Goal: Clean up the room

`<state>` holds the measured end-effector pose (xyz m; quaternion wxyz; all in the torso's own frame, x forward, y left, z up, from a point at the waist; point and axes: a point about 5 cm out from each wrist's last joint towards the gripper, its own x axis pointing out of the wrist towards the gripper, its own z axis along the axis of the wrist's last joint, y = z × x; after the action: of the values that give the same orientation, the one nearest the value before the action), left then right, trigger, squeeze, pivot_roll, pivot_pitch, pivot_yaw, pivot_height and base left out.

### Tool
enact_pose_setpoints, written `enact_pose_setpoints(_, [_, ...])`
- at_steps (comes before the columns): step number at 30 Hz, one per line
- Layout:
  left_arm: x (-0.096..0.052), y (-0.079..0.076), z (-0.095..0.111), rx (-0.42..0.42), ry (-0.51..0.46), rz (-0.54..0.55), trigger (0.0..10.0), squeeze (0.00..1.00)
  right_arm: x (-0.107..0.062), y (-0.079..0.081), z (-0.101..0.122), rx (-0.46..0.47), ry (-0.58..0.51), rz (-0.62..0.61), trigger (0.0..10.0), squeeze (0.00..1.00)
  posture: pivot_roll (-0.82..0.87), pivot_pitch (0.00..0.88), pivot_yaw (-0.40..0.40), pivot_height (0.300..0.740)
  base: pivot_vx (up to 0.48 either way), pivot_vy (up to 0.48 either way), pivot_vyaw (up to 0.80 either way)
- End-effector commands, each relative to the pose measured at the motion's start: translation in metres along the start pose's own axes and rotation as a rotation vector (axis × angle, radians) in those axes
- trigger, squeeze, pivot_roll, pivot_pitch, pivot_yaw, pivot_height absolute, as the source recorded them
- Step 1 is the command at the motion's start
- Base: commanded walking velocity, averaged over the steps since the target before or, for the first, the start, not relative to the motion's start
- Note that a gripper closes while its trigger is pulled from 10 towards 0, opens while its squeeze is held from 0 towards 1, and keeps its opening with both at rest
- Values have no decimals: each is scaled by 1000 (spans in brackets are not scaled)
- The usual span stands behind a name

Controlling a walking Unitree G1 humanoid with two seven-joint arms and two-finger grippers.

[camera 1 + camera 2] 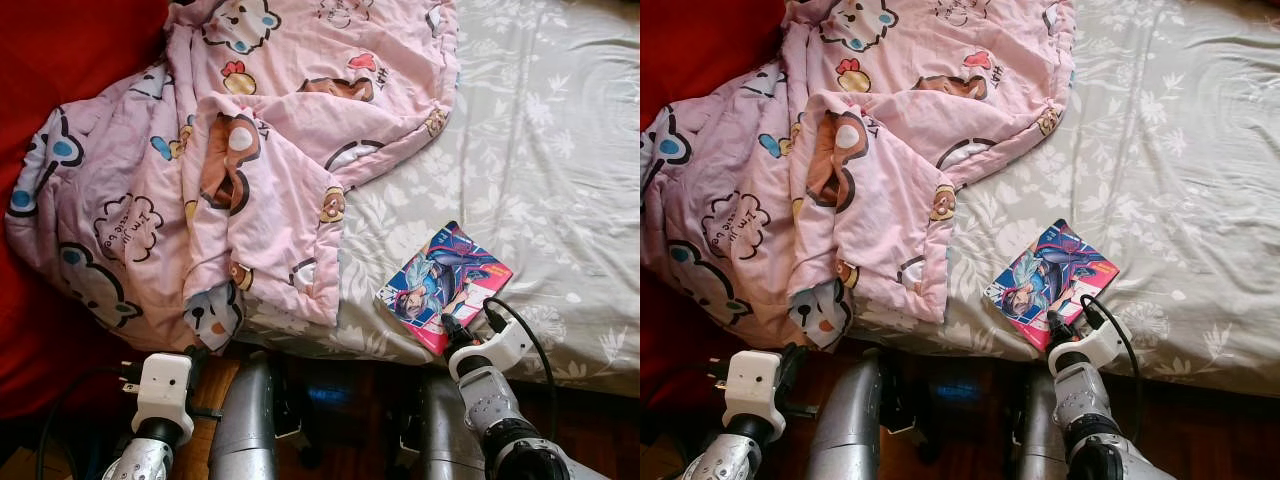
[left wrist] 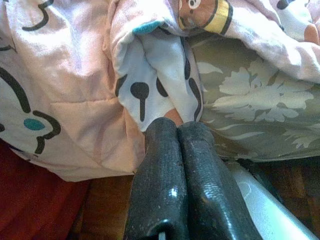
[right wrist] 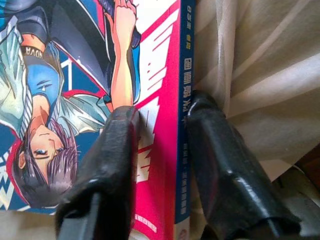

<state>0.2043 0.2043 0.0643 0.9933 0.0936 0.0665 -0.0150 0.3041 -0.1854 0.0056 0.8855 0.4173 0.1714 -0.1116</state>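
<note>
Right end effector (image 3: 160, 135) straddles the spine edge of a comic book (image 1: 446, 284) near the bed's (image 1: 560, 150) front edge, fingers (image 3: 107, 165) spread, one on the cover, one on the sheet. Spine writing is upside down in the right wrist view and not clear enough to read. Left end effector (image 2: 179, 131), fingers pressed together, points at the rumpled pink quilt (image 1: 230, 150) overhanging the edge.

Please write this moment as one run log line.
right gripper: open, astride book edge | left gripper: shut, idle by quilt | book: on bed
</note>
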Motion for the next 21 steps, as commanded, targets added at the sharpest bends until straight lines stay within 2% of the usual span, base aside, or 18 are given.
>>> enact_pose_setpoints(1, [-5,-1,-12,-5,62,-2,10000,0,-2,1,-16,-4,65,4,0,0,188,386,29,615,0,0,0])
enact_pose_setpoints(14, [4,-4,-12,-13,52,-4,10000,0,0,7,-13,-19,48,30,0,0,171,357,17,615,0,0,0])
enact_pose_setpoints(16, [7,-4,-11,-15,47,-3,10000,0,1,9,-11,-21,31,37,0,0,166,352,15,615,0,0,0])
enact_pose_setpoints(17, [10,-5,-11,-16,43,-2,10000,0,2,12,-7,-55,-1,51,0,0,157,343,12,615,0,0,0])
enact_pose_setpoints(21, [15,-7,-12,-20,39,-1,10000,0,2,15,6,-80,-91,69,0,0,137,324,3,615,0,0,0])
